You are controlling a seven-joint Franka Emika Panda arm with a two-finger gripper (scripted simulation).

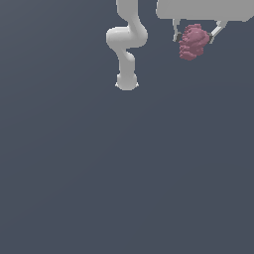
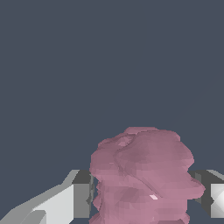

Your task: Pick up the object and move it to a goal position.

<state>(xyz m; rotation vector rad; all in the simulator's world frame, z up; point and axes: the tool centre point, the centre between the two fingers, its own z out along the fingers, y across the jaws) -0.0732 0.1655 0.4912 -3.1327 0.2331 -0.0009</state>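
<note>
The object (image 1: 193,41) is a dusty-pink, lumpy clump like a bunch of berries. It hangs high in the exterior view, toward that view's right, held between the two fingers of my white gripper (image 1: 194,36). The gripper is shut on it, one finger on each side. In the wrist view the object (image 2: 142,177) fills the space between the dark finger pads (image 2: 82,194), and its lower part is cut off by the frame edge. Most of the hand lies beyond the exterior view's upper edge.
The arm's white links and base (image 1: 127,82) stand at the exterior view's upper middle, to the left of the held object. A plain dark grey-blue floor (image 1: 124,173) spreads beneath everything.
</note>
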